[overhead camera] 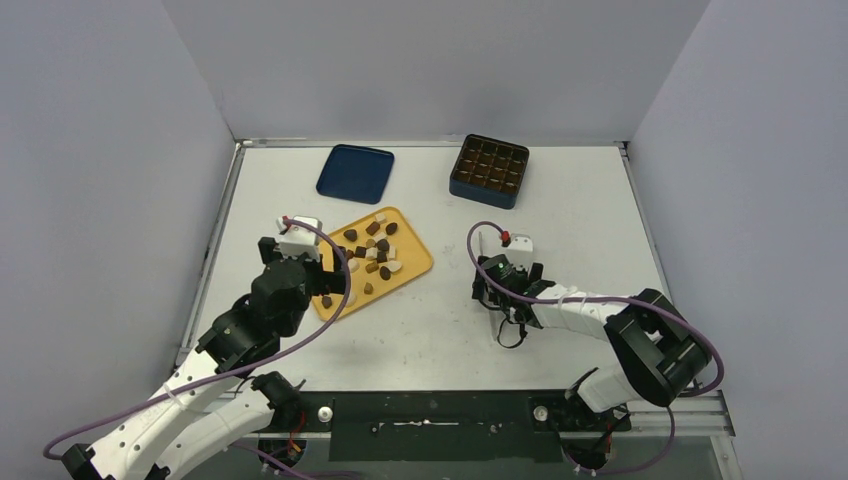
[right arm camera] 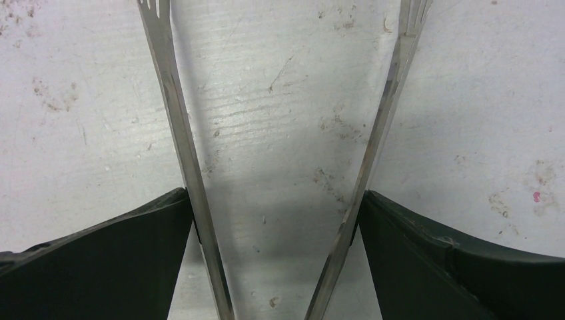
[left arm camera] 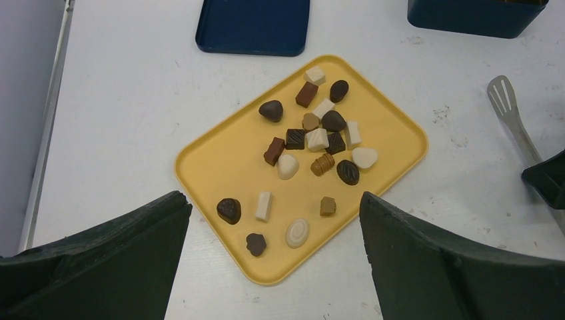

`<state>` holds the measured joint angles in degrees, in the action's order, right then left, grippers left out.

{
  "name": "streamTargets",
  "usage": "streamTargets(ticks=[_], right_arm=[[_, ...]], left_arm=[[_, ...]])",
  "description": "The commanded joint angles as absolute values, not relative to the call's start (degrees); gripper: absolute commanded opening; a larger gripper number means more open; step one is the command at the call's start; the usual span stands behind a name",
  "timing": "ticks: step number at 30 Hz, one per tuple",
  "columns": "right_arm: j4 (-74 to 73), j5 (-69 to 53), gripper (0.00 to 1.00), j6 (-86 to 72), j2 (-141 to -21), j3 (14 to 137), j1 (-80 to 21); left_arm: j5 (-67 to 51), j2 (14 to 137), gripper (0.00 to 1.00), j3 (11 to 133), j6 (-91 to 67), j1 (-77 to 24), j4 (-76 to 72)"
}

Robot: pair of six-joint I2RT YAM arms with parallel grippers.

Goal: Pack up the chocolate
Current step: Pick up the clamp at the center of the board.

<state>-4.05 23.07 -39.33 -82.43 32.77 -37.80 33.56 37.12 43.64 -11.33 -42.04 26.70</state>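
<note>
Several chocolate [left arm camera: 316, 140] pieces, dark brown, caramel and white, lie loose on a yellow tray [left arm camera: 220, 160] left of the table's middle [overhead camera: 372, 250]. My left gripper [left arm camera: 273, 200] hovers open over the tray's near corner with nothing between its fingers; from above it is at the tray's left end [overhead camera: 338, 282]. My right gripper [right arm camera: 274, 195] [overhead camera: 505, 280] is low over the bare table, right of the tray. It is open around metal tongs [right arm camera: 176, 120]: each tong arm lies against the inner face of a finger. The spread tong tips point away from it [left arm camera: 501, 97].
A dark blue gridded box [overhead camera: 489, 170] with empty cells stands at the back right. Its flat blue lid [overhead camera: 355, 172] lies at the back, just behind the tray. Grey walls close in the table on three sides.
</note>
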Motion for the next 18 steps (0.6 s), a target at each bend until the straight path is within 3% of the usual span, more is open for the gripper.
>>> streamTargets(ticks=[1, 9, 18], right_arm=[[-4.0, 23.4, 0.95, -39.8, -84.9, 32.5, -37.3], [-6.0, 24.7, 0.82, -39.9, -85.0, 33.7, -38.0], [-11.4, 21.2, 0.65, -35.4, -75.5, 35.5, -39.2]], left_arm=[[33.0, 36.6, 0.97, 43.8, -10.9, -41.7, 24.0], [34.1, 36.8, 0.97, 44.0, -11.4, -41.7, 24.3], [33.7, 40.0, 0.97, 45.1, -13.9, -41.7, 26.9]])
